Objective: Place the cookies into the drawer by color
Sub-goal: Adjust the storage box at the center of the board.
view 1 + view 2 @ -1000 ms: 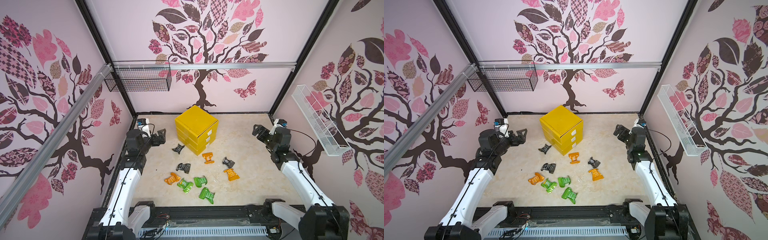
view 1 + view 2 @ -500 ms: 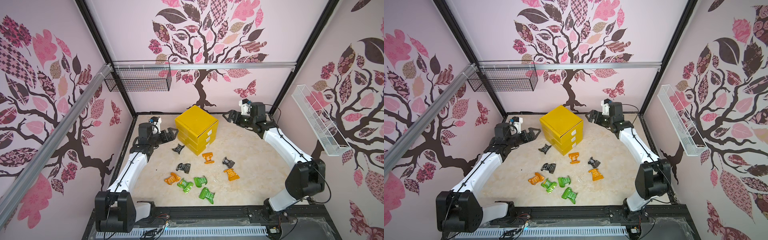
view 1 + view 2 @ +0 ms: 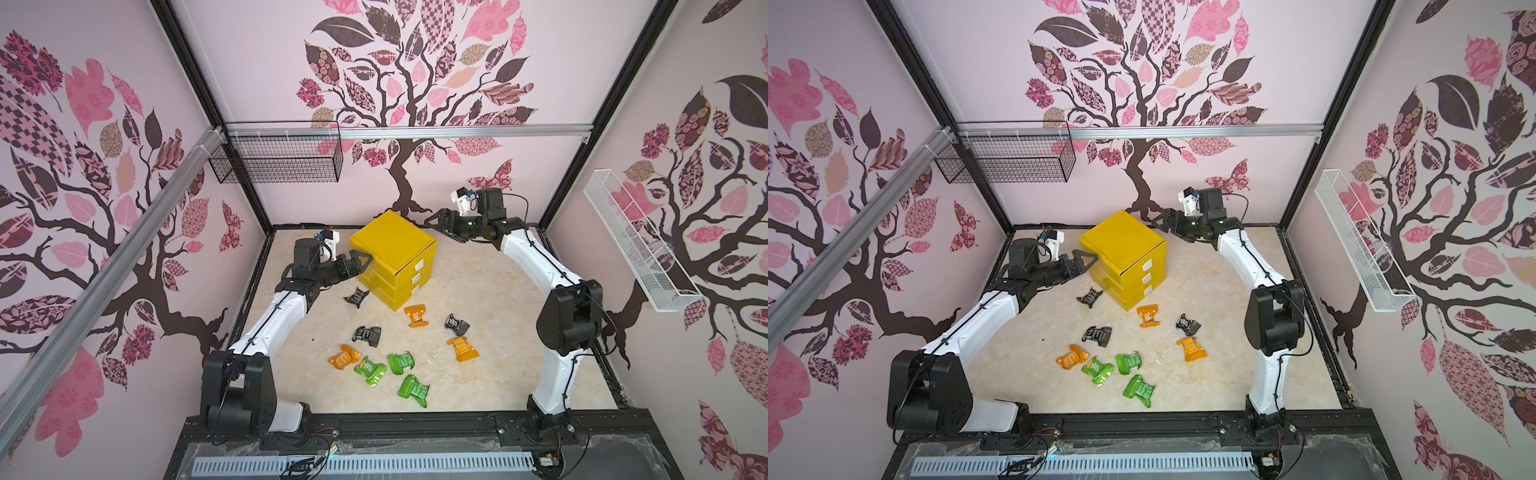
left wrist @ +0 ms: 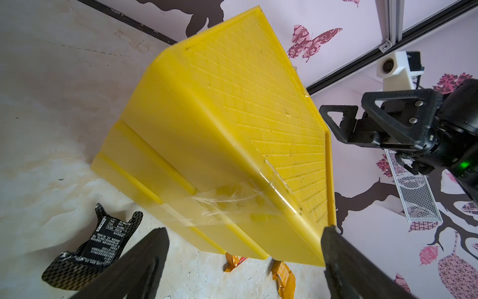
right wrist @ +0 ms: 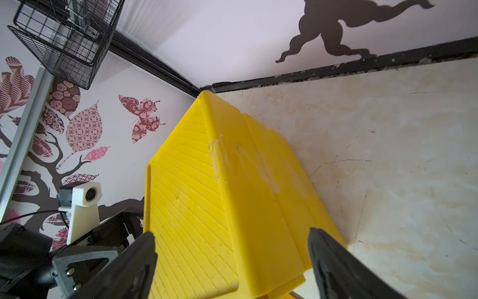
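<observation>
1. The drawer (image 3: 392, 245) (a yellow chest of three, every white tab flush and shut) stands on the worktop (image 3: 498, 332) between the two claws.
2. The cookies lie loose on the worktop, all on the arm-base side of both claws, none in the drawer.
3. One black cookie (image 3: 356, 297) sits near the left claw (image 3: 360, 262), just beside the chest's lower corner. It also shows in the left wrist view (image 4: 95, 248). The other black cookies (image 3: 368, 334) (image 3: 456, 324) lie farther out.
4. The orange cookies (image 3: 416, 316) (image 3: 462, 348) (image 3: 344, 356) are scattered well apart from either claw. The first lies just in front of the tabs.
5. The green cookies (image 3: 370, 369) (image 3: 401, 362) (image 3: 412, 388) cluster farthest from both claws.
6. The left claw is spread wide and holds nothing. Its fingers straddle the chest's upper side corner (image 4: 232, 129) (one tip looks to be at the top edge, though I cannot tell if it touches).
7. The right claw (image 3: 440, 224) also gapes with nothing gripped. In both top views it hangs just beyond the chest's far corner, apart from it.
8. In the right wrist view, the chest (image 5: 232, 194) fills the space ahead of the right claw's open jaws.
</observation>
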